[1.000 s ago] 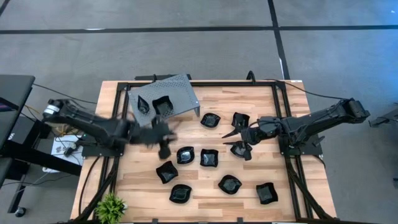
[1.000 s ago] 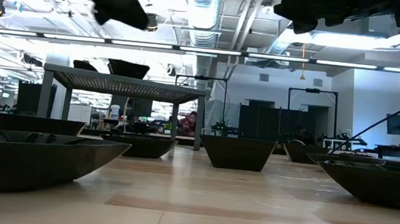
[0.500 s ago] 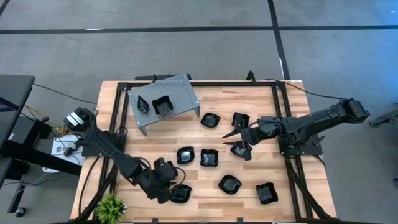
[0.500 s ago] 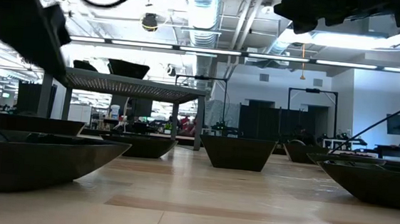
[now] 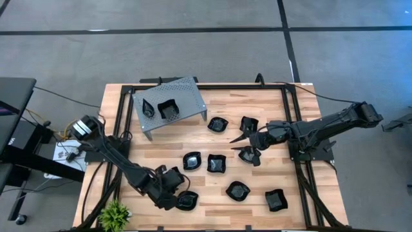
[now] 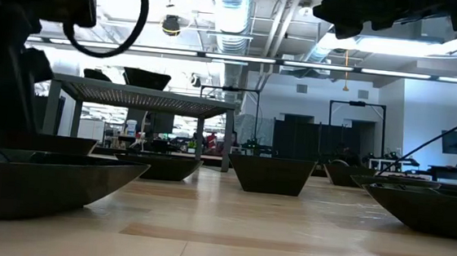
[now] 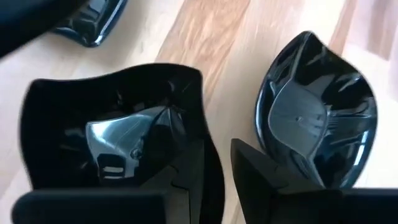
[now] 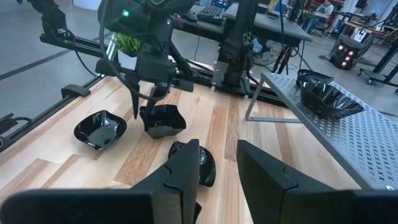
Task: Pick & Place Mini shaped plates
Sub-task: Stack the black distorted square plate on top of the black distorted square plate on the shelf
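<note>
Several small glossy black plates lie scattered on the wooden table (image 5: 257, 103). My left gripper (image 7: 217, 180) is open and points down at a squarish plate (image 7: 112, 137) near the table's near edge. One finger stands inside that plate and the other outside its wall, on the side of a leaf-shaped plate (image 7: 317, 118). From across the table the left gripper (image 8: 146, 106) shows over the same plate (image 8: 163, 121). My right gripper (image 5: 239, 145) is open and hovers above another plate (image 5: 250, 155) right of the table's middle. My left gripper comes from above, one finger (image 7: 186, 180) inside the squarish plate and the other (image 7: 261, 174) outside its wall (image 7: 208, 152). Whether either finger touches the wall I cannot tell. The plate rests flat on the table.
A grey perforated metal stand (image 5: 183, 93) at the far left carries two plates (image 5: 167, 109). More plates lie at the middle (image 5: 216, 163), far side (image 5: 217, 124) and near right (image 5: 276, 200). A small green plant (image 5: 114, 212) stands at the near left corner. Black rails (image 5: 286, 122) frame the table.
My left arm has swung from the table's middle, below the stand, toward the near edge and come down over the squarish plate beside the leaf-shaped one. In the last half second it has only settled slightly.
</note>
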